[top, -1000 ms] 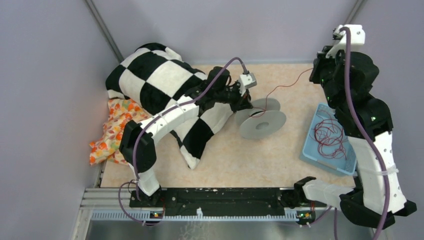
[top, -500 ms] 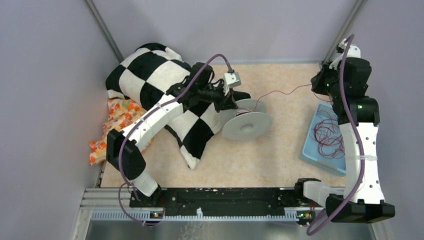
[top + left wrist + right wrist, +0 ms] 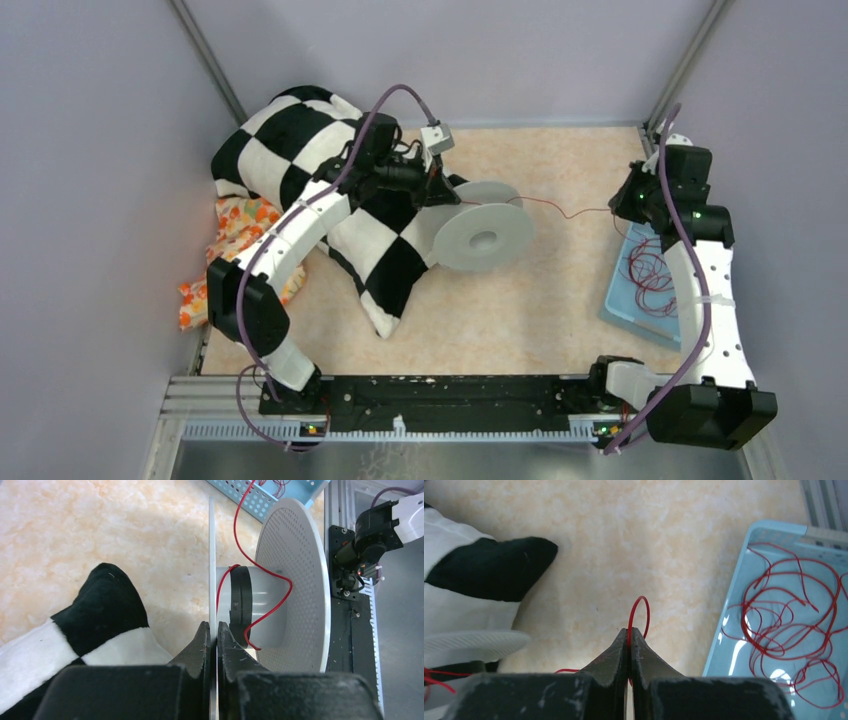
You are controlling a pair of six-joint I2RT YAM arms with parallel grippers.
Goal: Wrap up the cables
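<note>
A grey spool [image 3: 482, 233] with two round flanges hangs in the air over the middle of the table. My left gripper [image 3: 447, 190] is shut on its thin flange [image 3: 212, 555]. A thin red cable [image 3: 560, 210] runs from the spool's hub [image 3: 260, 611] across the table to my right gripper [image 3: 632, 205], which is shut on it [image 3: 638, 615]; a small loop sticks out past the fingertips. More red cables [image 3: 652, 275] lie in loose curls in the blue tray [image 3: 719, 645].
A black-and-white checkered cushion [image 3: 300, 160] lies at the back left, against the left arm. An orange patterned cloth [image 3: 225, 260] lies beside it. The blue tray [image 3: 620, 305] sits at the right edge under the right arm. Grey walls close the back and sides.
My left gripper has swung the spool left. My right gripper has come down and forward towards the tray, and the cable between them is straighter.
</note>
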